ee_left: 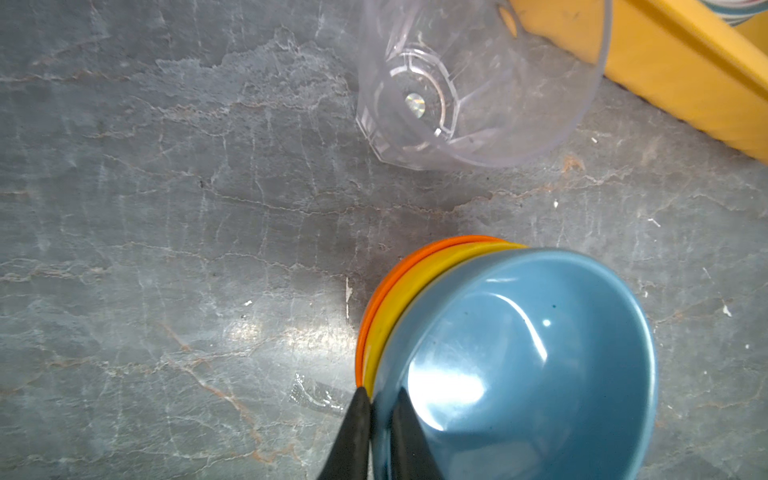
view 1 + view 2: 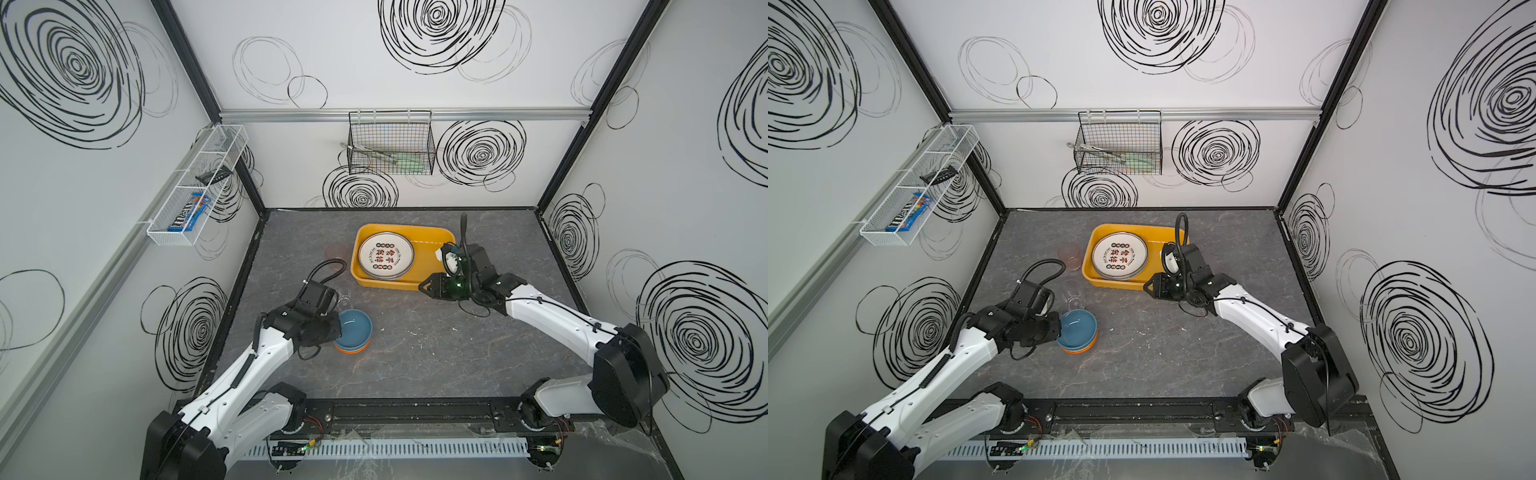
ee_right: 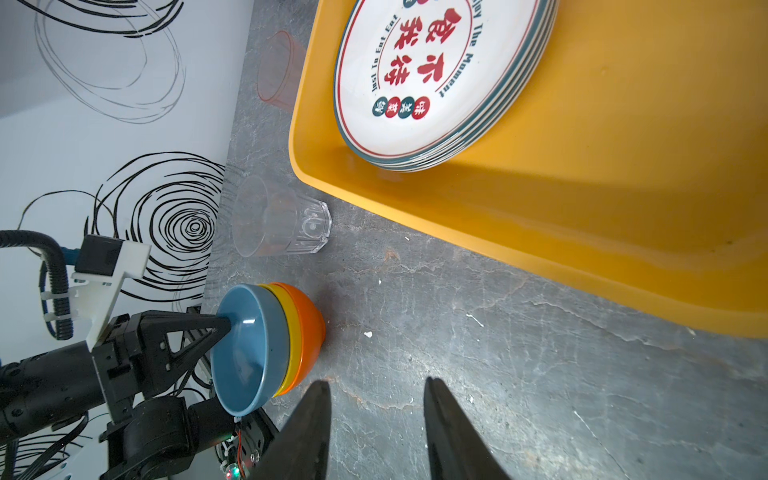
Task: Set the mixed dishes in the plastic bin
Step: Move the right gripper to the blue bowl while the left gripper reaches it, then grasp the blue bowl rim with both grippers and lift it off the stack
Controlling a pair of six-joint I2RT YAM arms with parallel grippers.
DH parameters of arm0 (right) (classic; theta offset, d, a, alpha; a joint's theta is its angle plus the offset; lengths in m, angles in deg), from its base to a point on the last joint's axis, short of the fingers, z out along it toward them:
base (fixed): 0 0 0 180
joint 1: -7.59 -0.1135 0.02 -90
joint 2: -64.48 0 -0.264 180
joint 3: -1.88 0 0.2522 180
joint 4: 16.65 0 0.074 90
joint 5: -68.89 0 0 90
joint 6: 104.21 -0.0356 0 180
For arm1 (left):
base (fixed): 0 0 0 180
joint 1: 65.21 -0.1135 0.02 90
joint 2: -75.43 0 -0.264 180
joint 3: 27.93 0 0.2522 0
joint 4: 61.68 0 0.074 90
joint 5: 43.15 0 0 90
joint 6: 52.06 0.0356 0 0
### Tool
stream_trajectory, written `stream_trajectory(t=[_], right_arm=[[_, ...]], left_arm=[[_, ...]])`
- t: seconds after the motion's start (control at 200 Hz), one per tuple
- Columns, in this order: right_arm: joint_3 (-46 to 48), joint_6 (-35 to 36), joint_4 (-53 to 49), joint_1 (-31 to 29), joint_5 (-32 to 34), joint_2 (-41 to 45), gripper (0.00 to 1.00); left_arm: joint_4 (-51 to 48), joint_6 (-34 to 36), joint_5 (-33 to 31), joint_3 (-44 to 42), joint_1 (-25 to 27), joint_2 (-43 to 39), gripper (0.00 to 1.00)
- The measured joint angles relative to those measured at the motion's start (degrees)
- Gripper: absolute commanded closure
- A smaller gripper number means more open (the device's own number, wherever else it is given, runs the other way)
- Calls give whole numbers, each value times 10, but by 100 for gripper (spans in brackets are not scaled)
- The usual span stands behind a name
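Note:
A blue bowl (image 2: pixel 355 328) (image 2: pixel 1077 326) (image 1: pixel 519 353) (image 3: pixel 245 349) tops a stack of yellow and orange bowls on the table's left. My left gripper (image 2: pixel 340 330) (image 2: pixel 1060 330) (image 1: pixel 379 395) (image 3: pixel 224 322) is shut on the blue bowl's rim, one finger inside and one outside. Several white plates (image 2: pixel 386 254) (image 2: pixel 1120 254) (image 3: pixel 436 62) lie stacked in the yellow plastic bin (image 2: pixel 386 284) (image 2: pixel 1117 284) (image 1: pixel 673 70) (image 3: pixel 582 187). My right gripper (image 2: pixel 420 286) (image 2: pixel 1145 287) (image 3: pixel 378 386) hangs open and empty over the table by the bin's front wall.
A clear cup (image 2: pixel 343 299) (image 2: pixel 1073 293) (image 1: pixel 478 83) (image 3: pixel 278 220) stands between the bowls and the bin. A pink cup (image 2: pixel 336 251) (image 2: pixel 1069 253) (image 3: pixel 278 79) stands left of the bin. A black wire basket (image 2: pixel 390 145) and a white mesh shelf (image 2: pixel 195 187) hang on the walls.

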Motion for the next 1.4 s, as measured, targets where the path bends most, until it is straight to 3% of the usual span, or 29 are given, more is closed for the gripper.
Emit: stream_trajectory(t=[0.325, 0.345, 0.906, 1.401], right_arm=[[6, 0, 0, 0, 0, 0, 58], [6, 0, 0, 0, 1, 1, 58], [-37, -7, -26, -28, -17, 18, 53], [-99, -29, -42, -97, -26, -13, 52]], left_arm=[[0, 2, 0, 0, 3, -4, 96], [-1, 2, 0, 0, 3, -5, 100], [-8, 28, 0, 91, 21, 7, 100], [21, 28, -2, 151, 83, 76, 100]])
